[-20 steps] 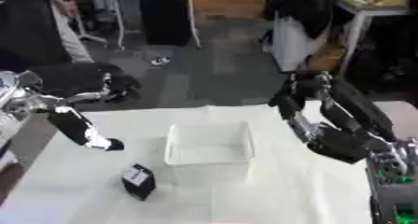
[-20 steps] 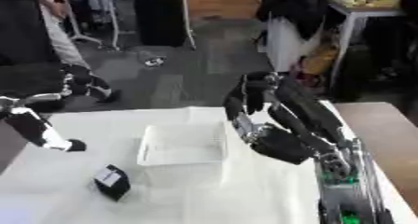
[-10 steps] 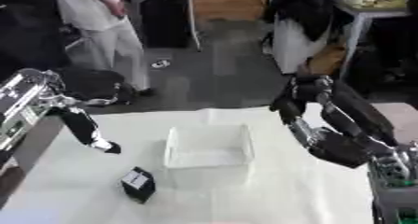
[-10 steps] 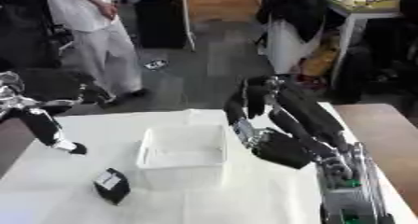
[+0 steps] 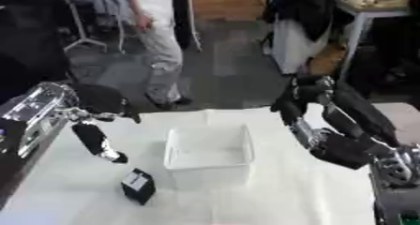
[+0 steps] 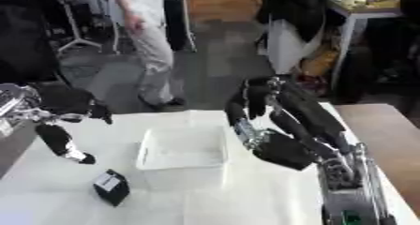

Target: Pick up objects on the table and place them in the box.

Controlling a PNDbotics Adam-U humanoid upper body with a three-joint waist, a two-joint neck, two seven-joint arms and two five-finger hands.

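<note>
A clear plastic box (image 5: 207,149) stands open-topped in the middle of the white table; I see nothing inside it. A small black object with a white label (image 5: 138,186) lies on the table near the box's front left corner. My left hand (image 5: 97,140) hovers left of the box, above and behind the black object, apart from it. It is open, with one dark finger pointing down at the table and the others spread toward the far edge. My right hand (image 6: 279,146) is raised to the right of the box, mostly closed, with curled fingers (image 6: 250,95), holding nothing.
The white cloth-covered table (image 5: 254,200) ends at a dark edge on the left (image 5: 12,191). A brown wooden surface (image 6: 386,135) adjoins it on the right. My right forearm (image 6: 348,191) fills the lower right corner. Chairs and desks stand beyond the far edge.
My left hand has sunk slightly, its down-pointing finger closer to the black object. The right hand, box and black object have kept their places.
</note>
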